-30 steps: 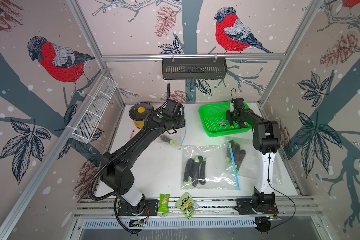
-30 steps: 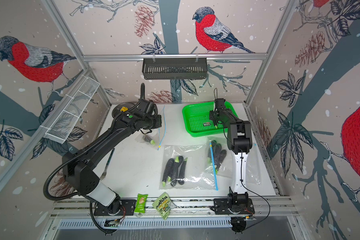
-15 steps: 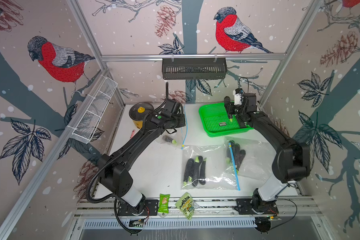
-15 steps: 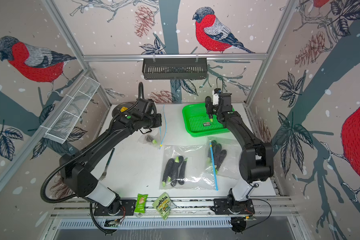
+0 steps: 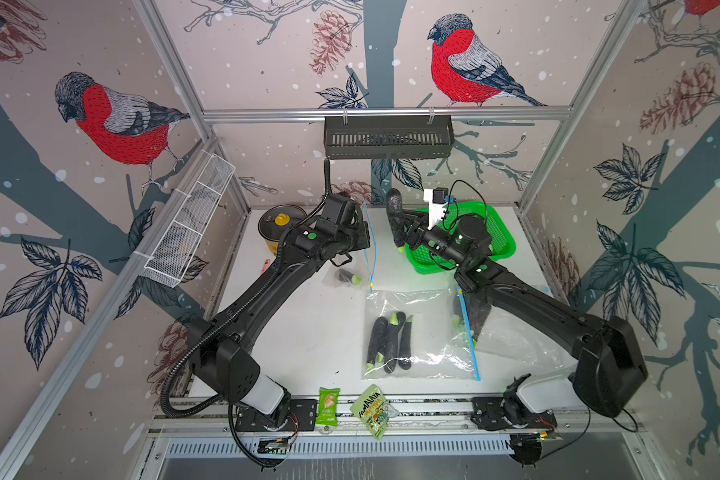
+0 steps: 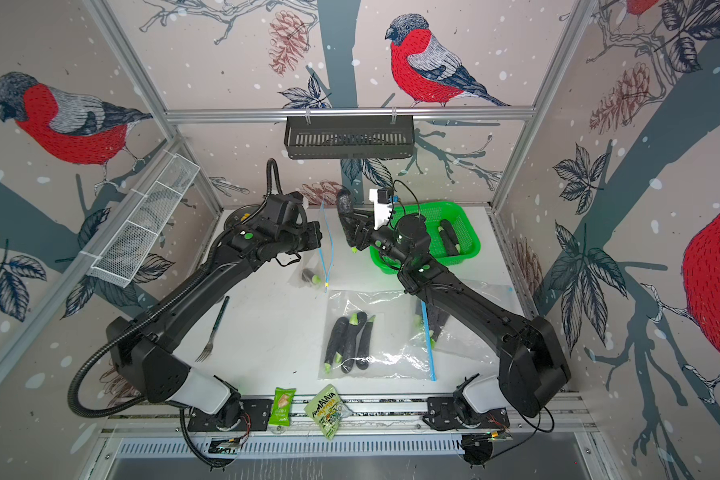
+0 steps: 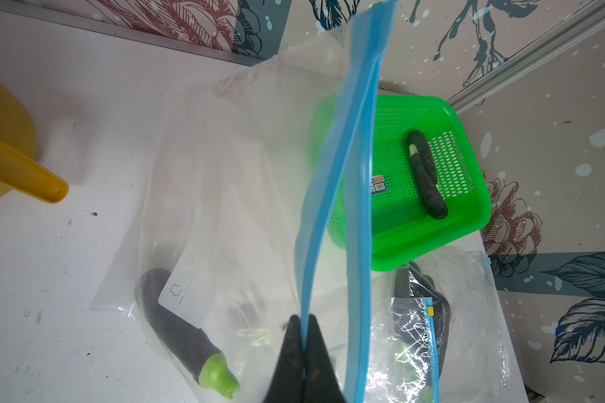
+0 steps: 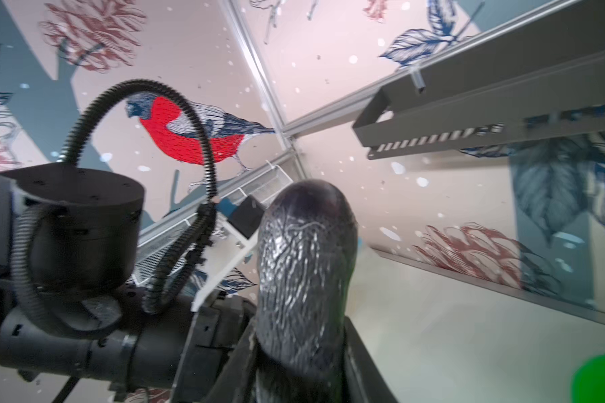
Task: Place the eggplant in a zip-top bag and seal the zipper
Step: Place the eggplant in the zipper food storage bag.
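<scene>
Two grippers loaded: left gripper [image 7: 304, 319] pinches blue zipper edge [image 7: 364, 139] of hanging zip-top bag [image 7: 224, 174]; right gripper [image 8: 303, 349] clamps dark eggplant [image 8: 306, 251], stem down, near green basket [image 5: 504, 245].

Bright even light, bag glare, blurred wrist-view edges.

Robot test cell in a lab, aluminium frame [image 5: 385, 112], bullfinch-printed wall panels [image 5: 117, 120], white table [image 5: 308, 332], left arm [image 5: 258, 291] and right arm [image 5: 533, 305] bolted to a front rail [image 5: 433, 409]
</scene>
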Tool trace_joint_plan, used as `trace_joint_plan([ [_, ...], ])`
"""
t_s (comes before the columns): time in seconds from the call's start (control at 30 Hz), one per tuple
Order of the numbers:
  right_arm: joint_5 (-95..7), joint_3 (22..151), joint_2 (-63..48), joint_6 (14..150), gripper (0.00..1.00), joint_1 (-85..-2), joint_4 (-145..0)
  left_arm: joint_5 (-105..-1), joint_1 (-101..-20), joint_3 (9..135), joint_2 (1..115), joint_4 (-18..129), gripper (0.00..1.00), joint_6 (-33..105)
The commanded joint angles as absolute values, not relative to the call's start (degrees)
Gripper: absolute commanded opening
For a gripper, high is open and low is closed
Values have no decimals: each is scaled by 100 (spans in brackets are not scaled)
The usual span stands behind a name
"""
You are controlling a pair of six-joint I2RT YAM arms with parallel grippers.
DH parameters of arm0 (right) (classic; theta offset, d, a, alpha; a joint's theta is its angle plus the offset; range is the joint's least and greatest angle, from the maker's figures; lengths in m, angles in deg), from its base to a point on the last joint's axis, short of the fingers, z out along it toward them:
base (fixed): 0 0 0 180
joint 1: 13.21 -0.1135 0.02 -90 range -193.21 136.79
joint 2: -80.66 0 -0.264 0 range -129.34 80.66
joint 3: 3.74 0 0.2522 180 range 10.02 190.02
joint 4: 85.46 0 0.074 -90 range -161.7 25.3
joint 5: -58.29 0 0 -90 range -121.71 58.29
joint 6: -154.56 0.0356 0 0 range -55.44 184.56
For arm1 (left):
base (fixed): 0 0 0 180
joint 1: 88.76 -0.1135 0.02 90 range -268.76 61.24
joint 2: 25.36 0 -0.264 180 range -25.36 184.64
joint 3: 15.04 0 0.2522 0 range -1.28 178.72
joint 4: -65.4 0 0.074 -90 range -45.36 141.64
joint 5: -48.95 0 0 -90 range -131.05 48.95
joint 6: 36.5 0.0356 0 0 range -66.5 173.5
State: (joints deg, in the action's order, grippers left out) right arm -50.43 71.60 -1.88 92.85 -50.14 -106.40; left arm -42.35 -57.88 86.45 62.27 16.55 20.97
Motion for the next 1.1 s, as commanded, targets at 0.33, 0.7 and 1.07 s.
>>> trace_joint_plan([
  [0.33, -4571, 7427, -1226, 9724, 29, -5450, -12626, -4316, -5791, 8464, 5937, 2051, 0, 1896],
  [0.7, -4219, 7365, -1475, 9611, 29, -5625, -12819, -4394, -5795, 8520, 6006, 2158, 0, 1892],
  [1.07, -3660, 7144, -1832, 9321, 28, -5750, -12634, -4281, -5791, 8529, 5928, 2220, 0, 1972],
])
